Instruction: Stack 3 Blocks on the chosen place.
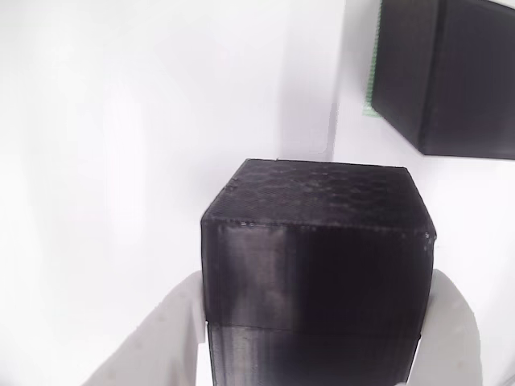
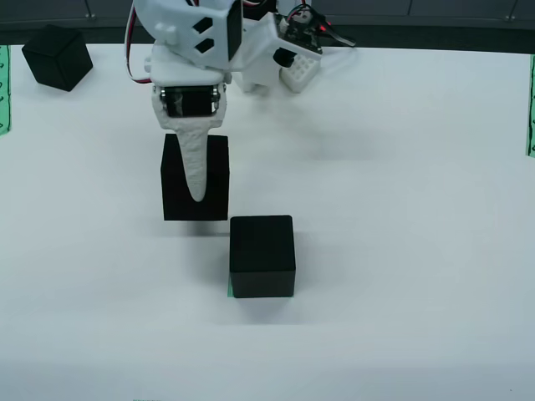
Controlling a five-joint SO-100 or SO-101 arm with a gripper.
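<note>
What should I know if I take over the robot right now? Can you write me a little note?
Gripper: shut on the held block, the one with a hexagon-textured top, apparently lifted just off the table.
Done: one block sits on the green-striped patch, whose edge peeks out beneath it.
Third block: far back left in the overhead view, untouched.
Left: set the held block on the placed one, then fetch and stack the third.

Held block (image 2: 195,185) left-behind block (image 2: 262,255) on striped patch (image 2: 230,290).
</note>
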